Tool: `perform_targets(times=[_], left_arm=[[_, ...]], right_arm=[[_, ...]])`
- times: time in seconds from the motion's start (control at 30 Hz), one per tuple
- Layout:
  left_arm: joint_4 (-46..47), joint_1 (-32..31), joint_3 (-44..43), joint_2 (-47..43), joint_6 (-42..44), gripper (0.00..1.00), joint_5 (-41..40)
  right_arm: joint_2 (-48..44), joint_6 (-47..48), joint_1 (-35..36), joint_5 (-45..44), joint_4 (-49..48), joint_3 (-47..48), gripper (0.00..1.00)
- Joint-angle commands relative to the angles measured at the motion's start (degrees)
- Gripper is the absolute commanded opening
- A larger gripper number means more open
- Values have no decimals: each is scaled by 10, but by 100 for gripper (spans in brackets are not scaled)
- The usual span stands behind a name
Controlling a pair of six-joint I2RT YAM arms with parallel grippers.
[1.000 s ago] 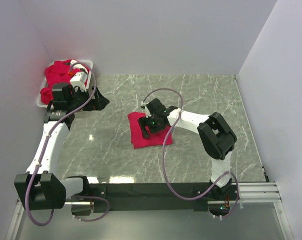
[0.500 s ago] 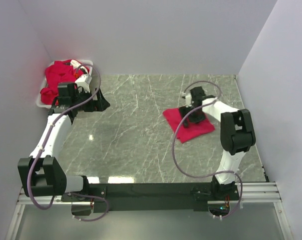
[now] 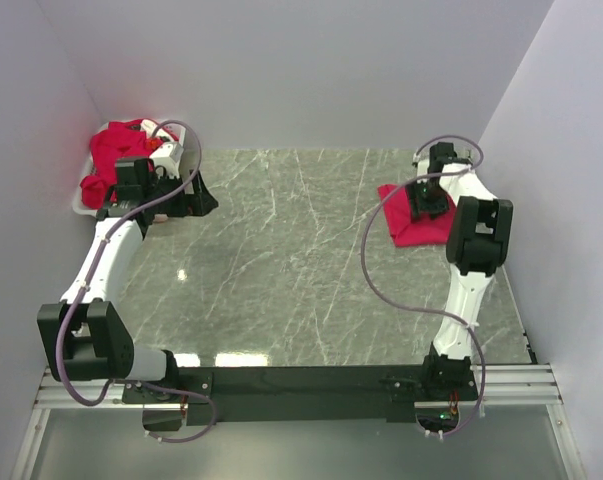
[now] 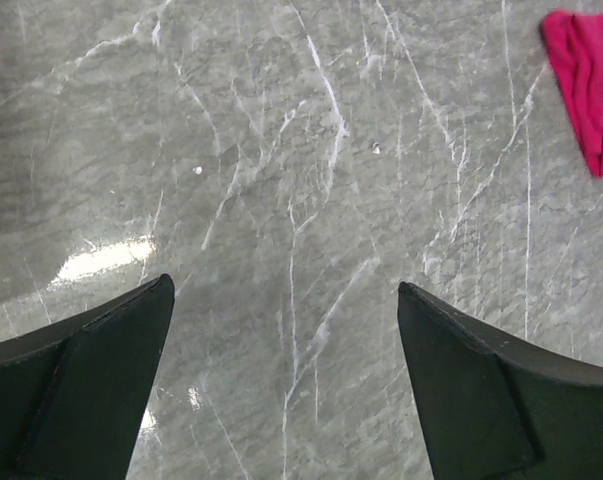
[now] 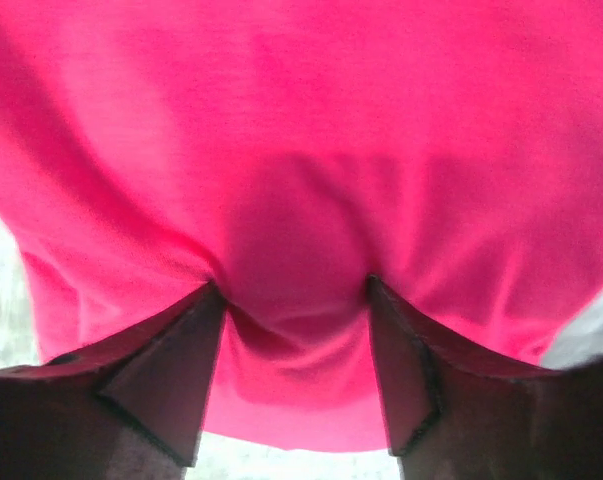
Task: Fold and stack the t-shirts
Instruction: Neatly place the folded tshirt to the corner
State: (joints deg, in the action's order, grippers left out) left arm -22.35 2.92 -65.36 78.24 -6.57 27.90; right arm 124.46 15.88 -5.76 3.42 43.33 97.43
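Your right hand (image 5: 293, 290), fingers apart, digs its tips into the folded t-shirt (image 3: 401, 225) at the bench's (image 3: 281, 270) far right corner — thin, soft cloth that puckers and will likely slide, best pinched through every layer at a folded edge. Your left hand (image 4: 283, 285) hangs wide open.

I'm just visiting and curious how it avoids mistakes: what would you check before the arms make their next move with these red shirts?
1. Left claw open, nothing in it: ok.
2. Bare table under it: ok.
3. Folded t-shirt lying at the table's far right: ok.
4. Right claw gripping it: cannot tell; fingers apart, cloth puckered between.
5. Crumpled t-shirts waiting in white bin: ok.
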Motion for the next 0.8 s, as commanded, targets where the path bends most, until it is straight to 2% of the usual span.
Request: perform_targets(times=[0.0, 0.03, 0.13, 0.3, 0.53, 0.63, 0.77], left_arm=[[-8, 4, -27, 4, 15, 99, -3], [-8, 6, -27, 5, 16, 99, -4], [-12, 9, -29, 10, 24, 100, -6], [-16, 14, -36, 17, 29, 99, -4], [-19, 17, -39, 8, 25, 100, 5], [-27, 17, -36, 1, 27, 100, 1], [-28, 19, -31, -7, 27, 99, -1]], right_arm=[[74, 14, -26, -22, 54, 112, 65], [103, 15, -32, -23, 60, 169, 68], [140, 40, -37, -26, 62, 240, 73], [117, 69, -38, -1, 45, 251, 77], [-68, 34, -38, 55, 21, 110, 78], [-123, 12, -38, 63, 40, 46, 78], [-146, -23, -37, 48, 57, -28, 76]])
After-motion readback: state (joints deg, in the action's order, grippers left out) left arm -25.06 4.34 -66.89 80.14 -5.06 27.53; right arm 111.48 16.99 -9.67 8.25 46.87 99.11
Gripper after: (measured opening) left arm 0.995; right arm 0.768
